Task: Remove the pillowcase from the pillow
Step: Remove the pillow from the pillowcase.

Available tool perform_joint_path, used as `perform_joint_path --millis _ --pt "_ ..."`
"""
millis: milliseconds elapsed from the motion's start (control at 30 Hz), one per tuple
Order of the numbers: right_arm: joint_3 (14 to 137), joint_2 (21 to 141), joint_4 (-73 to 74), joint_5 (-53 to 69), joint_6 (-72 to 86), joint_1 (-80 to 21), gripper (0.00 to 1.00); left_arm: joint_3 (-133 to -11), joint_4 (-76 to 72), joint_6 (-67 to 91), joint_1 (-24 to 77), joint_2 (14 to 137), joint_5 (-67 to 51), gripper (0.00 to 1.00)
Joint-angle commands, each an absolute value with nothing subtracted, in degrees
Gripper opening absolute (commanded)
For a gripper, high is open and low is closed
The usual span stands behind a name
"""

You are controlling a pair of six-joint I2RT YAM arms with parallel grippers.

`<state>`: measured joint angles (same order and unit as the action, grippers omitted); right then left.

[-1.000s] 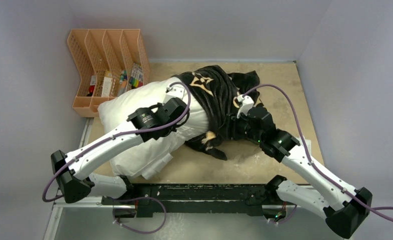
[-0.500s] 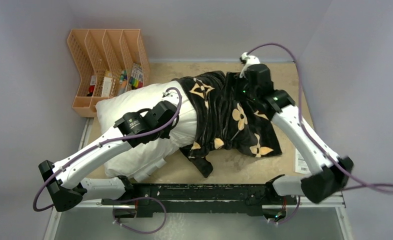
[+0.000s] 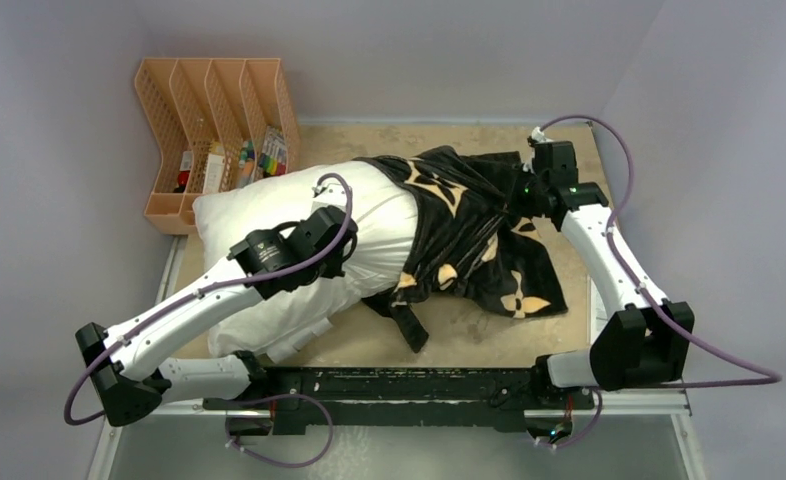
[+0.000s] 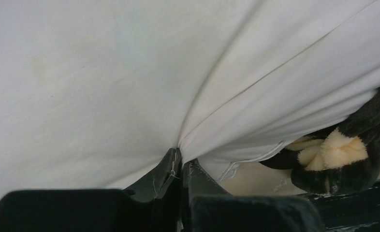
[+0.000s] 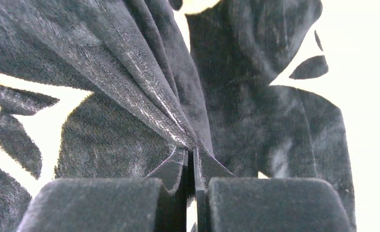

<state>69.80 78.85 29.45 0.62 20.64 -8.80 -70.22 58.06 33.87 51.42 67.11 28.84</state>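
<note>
1. Firmly, the left claw (image 4: 181, 166) was pinched shut on a fold of the pillow (image 4: 106, 72), and the white cloth gathered in creases toward its fingertips.
2. The right claw (image 5: 192, 162) was likewise closed tight, clamping a pleated bunch of the pillowcase (image 5: 130, 72). Black plush fanned out from the grip.
3. Seen from above, the pillow lay left of centre on the worktop (image 3: 469, 340), its left part bare and its right end under the pillowcase.
4. The pillowcase covered only that right end and spread across the worktop to the right and toward the near side, showing tan flower prints. Its far right corner was drawn up to the right claw, near the worktop's far right.
5. An orange file rack (image 3: 214, 110) stood at the far left corner, just beside the pillow's far edge.
</note>
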Motion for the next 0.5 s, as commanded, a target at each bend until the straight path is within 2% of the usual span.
perform_joint_path --millis 0,67,100,167,233,300,400,467 --pt "68.09 77.6 31.59 -0.14 16.02 -2.29 0.0 -67.47 67.76 37.54 49.5 61.46 38.72 0.0" --pt "67.33 76.06 28.74 6.28 14.79 -2.41 0.01 -67.1 66.76 36.56 49.53 60.43 37.33 0.0" --pt "67.17 75.14 27.74 10.17 15.41 -2.37 0.05 -67.01 66.11 35.43 49.49 60.12 36.16 0.0" --pt "68.36 73.65 25.79 15.88 16.63 -2.37 0.19 -67.19 65.1 33.05 49.53 59.82 33.92 0.0" --pt "71.62 73.14 25.59 18.47 17.25 -2.37 0.39 -66.85 64.52 31.3 49.53 59.35 30.83 0.0" --pt "74.89 73.96 24.25 22.3 17.45 -2.37 0.53 -65.57 63.28 30.46 49.51 58.0 28.95 0.0" --pt "80.27 79.44 23.96 28.63 17.99 -3.85 0.63 -64.23 61.32 29.72 49.53 56.08 26.11 0.0" --pt "87.86 85.9 28.13 28.66 16.2 -7.55 0.65 -64.06 60.02 29.62 49.51 55.46 24.28 0.0"
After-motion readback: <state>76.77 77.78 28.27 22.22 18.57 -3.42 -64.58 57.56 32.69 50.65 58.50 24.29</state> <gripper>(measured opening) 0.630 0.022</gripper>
